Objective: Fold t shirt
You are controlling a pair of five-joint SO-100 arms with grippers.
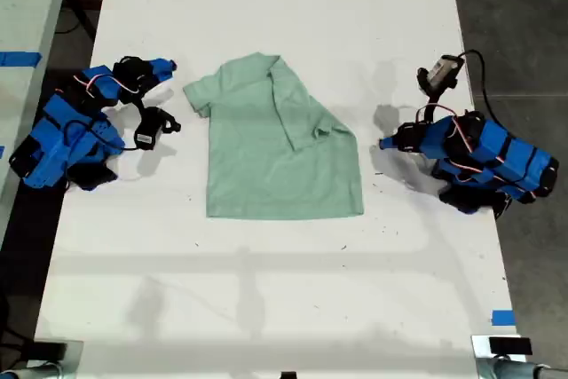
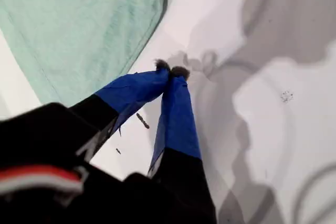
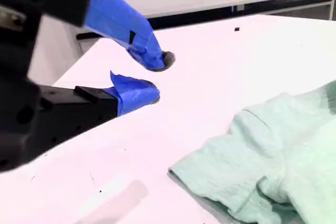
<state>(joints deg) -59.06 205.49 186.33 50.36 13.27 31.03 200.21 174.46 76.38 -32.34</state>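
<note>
tee: small plain mint-green short-sleeved cotton tee [image 1: 282,144] lies mid-bench on the white bench [image 1: 266,290], between the two blue arms and apart from both. The sleeve on the exterior view's right is already folded in diagonally over the body; the sleeve on that view's left is still out flat.
my first gripper [image 2: 170,70]: fingers together, nothing between them, tips just above bare bench near the tee's edge. It is the arm at the exterior view's right.
my second gripper [image 3: 157,80]: fingers slightly apart, empty, beside the unfolded sleeve. It is the arm at the exterior view's left.
risk 1: pinching only the top layer at the folded flap would likely drag it open and undo the fold.
risk 2: thin fabric lying flat on a smooth bench; closed fingers could skid over the hem instead of getting under it and bunch the tee.
risk 3: a one-sided pull may slide the whole tee, since nothing pins it.
hidden: the underside of the folded flap is not visible. Neckline detail is too small to read in the exterior view. Each wrist view shows only one corner of the tee.
</note>
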